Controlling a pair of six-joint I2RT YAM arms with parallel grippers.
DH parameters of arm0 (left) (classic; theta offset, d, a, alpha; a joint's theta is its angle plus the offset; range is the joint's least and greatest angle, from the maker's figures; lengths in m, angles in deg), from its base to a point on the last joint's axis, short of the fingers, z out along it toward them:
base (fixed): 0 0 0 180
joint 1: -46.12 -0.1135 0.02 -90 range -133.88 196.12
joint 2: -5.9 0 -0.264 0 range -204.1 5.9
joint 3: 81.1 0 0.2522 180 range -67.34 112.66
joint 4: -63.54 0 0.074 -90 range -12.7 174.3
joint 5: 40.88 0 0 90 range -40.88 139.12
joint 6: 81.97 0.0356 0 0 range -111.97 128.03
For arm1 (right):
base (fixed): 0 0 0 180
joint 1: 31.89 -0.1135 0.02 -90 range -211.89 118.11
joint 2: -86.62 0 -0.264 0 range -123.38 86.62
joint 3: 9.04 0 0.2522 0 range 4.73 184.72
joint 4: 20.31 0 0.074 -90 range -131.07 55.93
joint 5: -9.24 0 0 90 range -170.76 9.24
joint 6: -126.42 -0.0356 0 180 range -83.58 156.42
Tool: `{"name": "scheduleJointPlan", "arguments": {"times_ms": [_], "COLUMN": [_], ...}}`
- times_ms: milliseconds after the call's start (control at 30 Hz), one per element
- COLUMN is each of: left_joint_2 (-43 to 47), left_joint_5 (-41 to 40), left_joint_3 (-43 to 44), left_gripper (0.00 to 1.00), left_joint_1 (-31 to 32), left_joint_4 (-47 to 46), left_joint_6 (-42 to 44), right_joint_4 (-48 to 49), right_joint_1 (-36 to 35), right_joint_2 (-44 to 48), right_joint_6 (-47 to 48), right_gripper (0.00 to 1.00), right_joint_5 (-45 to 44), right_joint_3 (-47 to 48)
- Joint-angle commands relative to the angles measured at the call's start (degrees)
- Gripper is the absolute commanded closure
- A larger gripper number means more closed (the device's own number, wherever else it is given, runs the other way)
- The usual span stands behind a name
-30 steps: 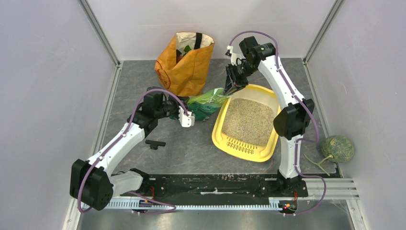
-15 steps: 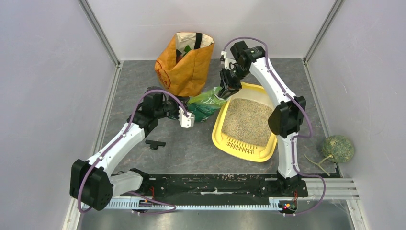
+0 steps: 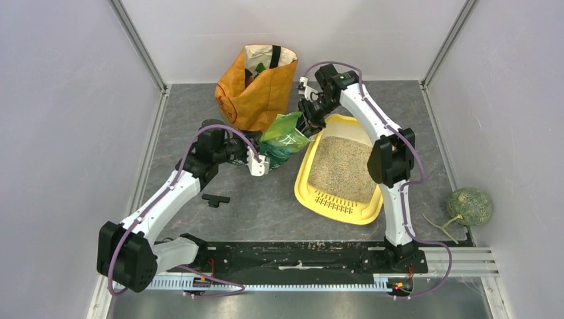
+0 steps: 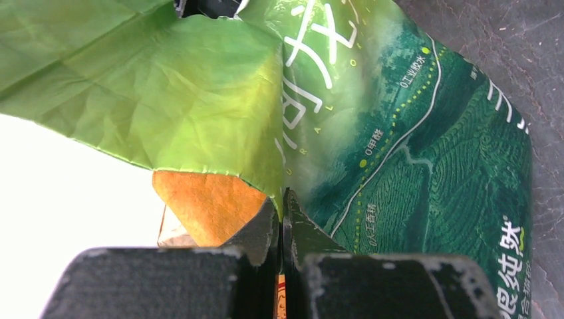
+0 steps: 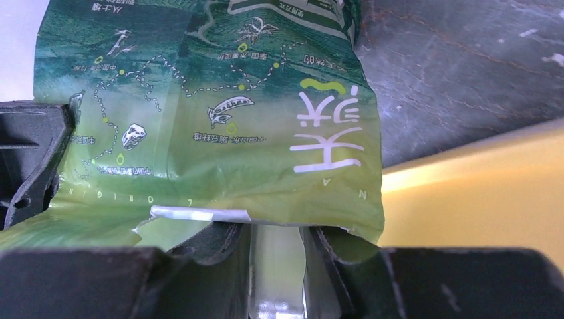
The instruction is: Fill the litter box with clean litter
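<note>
The yellow litter box (image 3: 301, 184) lies right of centre, its floor covered with beige clean litter (image 3: 344, 167). The green litter bag (image 3: 284, 139) stands tilted just left of the box's far corner, held between both grippers. My left gripper (image 3: 263, 161) is shut on the bag's side edge; the left wrist view shows the jaws (image 4: 282, 203) pinching green film (image 4: 399, 133). My right gripper (image 3: 308, 122) is shut on the bag's torn top edge (image 5: 199, 214), with silvery lining between the fingers. The box's yellow wall (image 5: 479, 206) shows beside it.
An orange shopping bag (image 3: 256, 90) stands at the back, right behind the green bag. A small black part (image 3: 215, 199) lies on the mat near the left arm. A green melon (image 3: 469, 206) sits at the right edge. Walls enclose three sides.
My right gripper has moved left and away from the box's far corner, lowering the bag's top. The left arm has stayed put.
</note>
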Motion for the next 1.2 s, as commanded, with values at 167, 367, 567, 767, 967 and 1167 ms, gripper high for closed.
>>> {"name": "scheduleJointPlan", "arguments": {"times_ms": [167, 367, 567, 767, 967, 1167], "left_joint_2": [1.3, 2.3, 3.5, 4.7, 3.8, 2.4], "left_joint_5": [1.9, -0.6, -2.4, -2.5, -2.0, -0.4], "left_joint_3": [4.5, 5.6, 5.5, 4.4, 5.1, 5.2], "left_gripper": [0.98, 0.98, 0.98, 0.98, 0.98, 0.98], "left_joint_1": [0.5, 0.3, -0.8, -1.6, -2.1, -2.3], "left_joint_4": [-7.8, -3.7, -1.1, -0.4, -1.8, -4.5], "left_joint_6": [3.5, 3.3, 3.3, 3.4, 2.2, 0.5], "right_joint_4": [27.6, 65.7, 110.0, 88.2, 66.2, 61.9], "right_joint_1": [-0.3, 1.1, 1.8, 2.7, 5.4, 8.7], "right_joint_2": [2.3, 8.2, 9.6, 14.4, 18.1, 21.3], "right_joint_6": [-12.1, -37.3, -71.1, -56.7, -42.1, -37.6], "right_gripper": [1.0, 1.0, 1.0, 1.0, 1.0, 1.0], "right_joint_5": [22.9, 29.6, 32.2, 30.3, 29.0, 31.5], "right_joint_3": [-12.9, -26.4, -37.4, -38.4, -37.2, -40.7]}}
